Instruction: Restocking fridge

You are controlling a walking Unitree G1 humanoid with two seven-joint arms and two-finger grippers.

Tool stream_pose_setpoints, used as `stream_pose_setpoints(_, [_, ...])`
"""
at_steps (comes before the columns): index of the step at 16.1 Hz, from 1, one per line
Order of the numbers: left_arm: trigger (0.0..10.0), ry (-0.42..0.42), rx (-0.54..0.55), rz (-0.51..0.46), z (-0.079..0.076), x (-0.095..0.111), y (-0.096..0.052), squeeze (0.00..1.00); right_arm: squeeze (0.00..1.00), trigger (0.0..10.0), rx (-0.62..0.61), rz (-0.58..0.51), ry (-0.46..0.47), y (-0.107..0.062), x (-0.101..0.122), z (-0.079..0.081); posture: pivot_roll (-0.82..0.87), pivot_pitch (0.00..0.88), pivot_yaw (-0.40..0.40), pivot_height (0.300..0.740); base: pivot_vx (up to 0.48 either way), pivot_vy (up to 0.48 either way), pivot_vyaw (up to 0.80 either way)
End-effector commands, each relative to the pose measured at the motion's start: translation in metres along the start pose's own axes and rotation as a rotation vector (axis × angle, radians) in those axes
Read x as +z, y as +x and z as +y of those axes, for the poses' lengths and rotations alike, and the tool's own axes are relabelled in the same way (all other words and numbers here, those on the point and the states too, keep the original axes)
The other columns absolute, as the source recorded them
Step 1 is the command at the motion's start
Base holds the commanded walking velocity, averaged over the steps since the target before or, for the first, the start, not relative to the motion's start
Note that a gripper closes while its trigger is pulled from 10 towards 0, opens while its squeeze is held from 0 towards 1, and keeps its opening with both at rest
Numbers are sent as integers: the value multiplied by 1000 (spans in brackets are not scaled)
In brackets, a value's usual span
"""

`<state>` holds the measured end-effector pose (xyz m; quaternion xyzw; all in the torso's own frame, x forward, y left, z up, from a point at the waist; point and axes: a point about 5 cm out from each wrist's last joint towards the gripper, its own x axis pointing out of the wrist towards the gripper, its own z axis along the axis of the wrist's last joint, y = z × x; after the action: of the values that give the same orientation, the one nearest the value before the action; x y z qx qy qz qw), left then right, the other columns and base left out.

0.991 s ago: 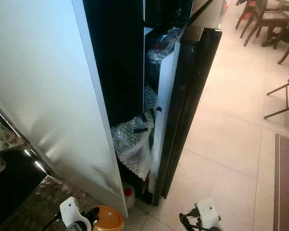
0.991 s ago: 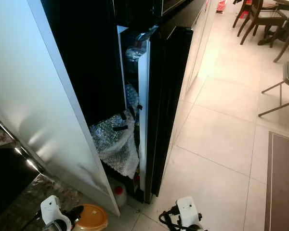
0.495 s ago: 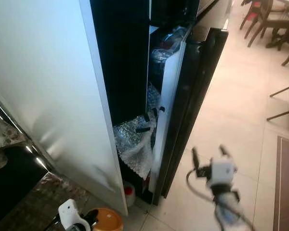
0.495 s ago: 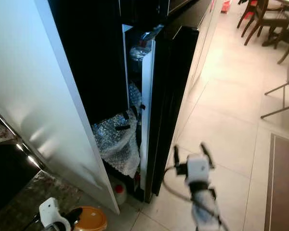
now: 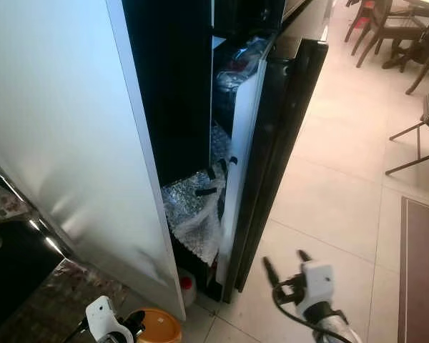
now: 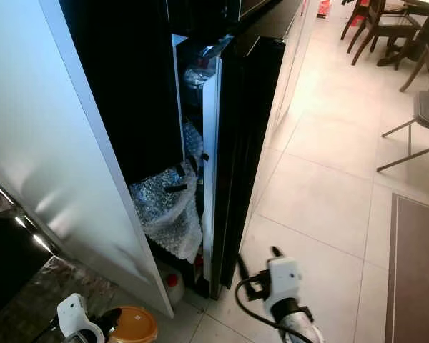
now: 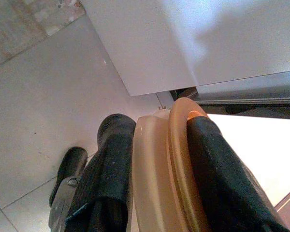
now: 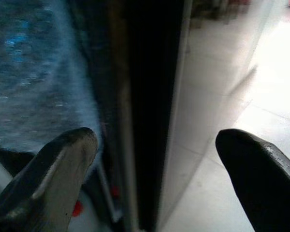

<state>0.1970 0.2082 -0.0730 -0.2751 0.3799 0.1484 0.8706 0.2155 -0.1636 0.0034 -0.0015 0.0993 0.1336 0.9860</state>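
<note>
The black fridge door [image 5: 279, 136] stands ajar, leaving a narrow gap that shows packed shelves and a crumpled bubble-wrap bag [image 5: 196, 214] low inside. My right gripper [image 5: 284, 259] is open over the floor tiles, just right of the door's lower edge, with nothing between its fingers. In the right wrist view the door's edge [image 8: 150, 96] runs between the two fingers [image 8: 63, 164]. My left gripper [image 7: 159, 123] is low at the bottom left, shut on a round orange-lidded container [image 5: 157, 327].
A tall white panel [image 5: 64, 143] flanks the fridge on the left, with a dark stone counter [image 5: 14, 271] below it. A small red-capped bottle [image 5: 187, 286] stands at the fridge's foot. Chairs [image 5: 393, 28] and a brown mat [image 5: 422, 271] lie to the right across open tile floor.
My right gripper rose from the bottom edge, then came down a little and leftward, closer to the door's lower edge. The left gripper still holds the container.
</note>
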Motion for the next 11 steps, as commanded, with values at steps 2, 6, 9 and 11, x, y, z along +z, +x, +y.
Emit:
stream_pose_setpoints(2, [10000, 16, 10, 18, 4, -4, -1, 0, 1000, 10000, 14, -47, -30, 18, 22, -5, -5, 0, -2, 740, 0, 0, 0])
stream_pose_setpoints(6, [10000, 15, 9, 18, 3, -4, -1, 0, 0, 10000, 56, -41, -47, 41, 33, -6, -4, 0, -1, 740, 0, 0, 0])
stream_pose_setpoints(9, [10000, 15, 9, 19, 2, -5, -1, 0, 0, 10000, 72, -33, -37, 48, 36, -8, -6, 0, -1, 740, 0, 0, 0])
stream_pose_setpoints(11, [10000, 14, 10, 19, 2, -5, -1, 0, 0, 10000, 110, -17, -56, 50, 36, -6, -6, 0, -3, 740, 0, 0, 0])
